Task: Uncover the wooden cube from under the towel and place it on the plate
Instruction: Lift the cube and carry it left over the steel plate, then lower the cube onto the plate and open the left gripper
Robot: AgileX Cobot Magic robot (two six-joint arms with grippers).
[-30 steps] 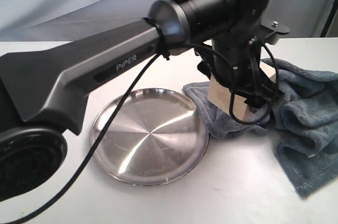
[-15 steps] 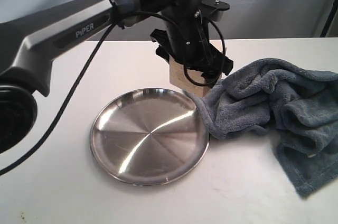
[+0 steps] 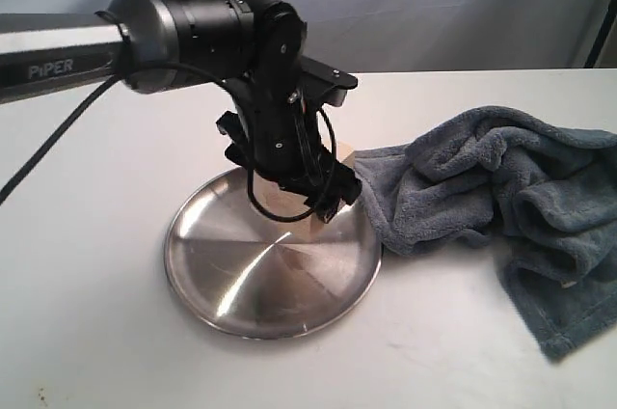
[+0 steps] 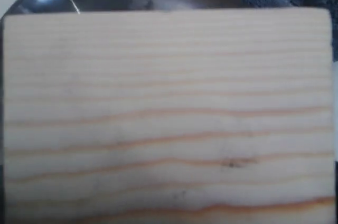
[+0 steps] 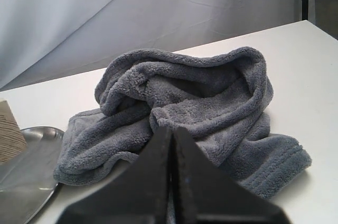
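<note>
The wooden cube (image 4: 169, 113) sits clamped in my left gripper (image 3: 301, 187) over the steel plate (image 3: 222, 269), toward 2 o'clock; my right gripper (image 5: 171, 130) is closed, empty.

We see a white desk (image 3: 106, 332) — smooth, with a few faint specks near its front edge — and behind it a pale grey draped backdrop (image 3: 463, 4). A dark pole (image 3: 604, 38) leans at the far right.
</note>
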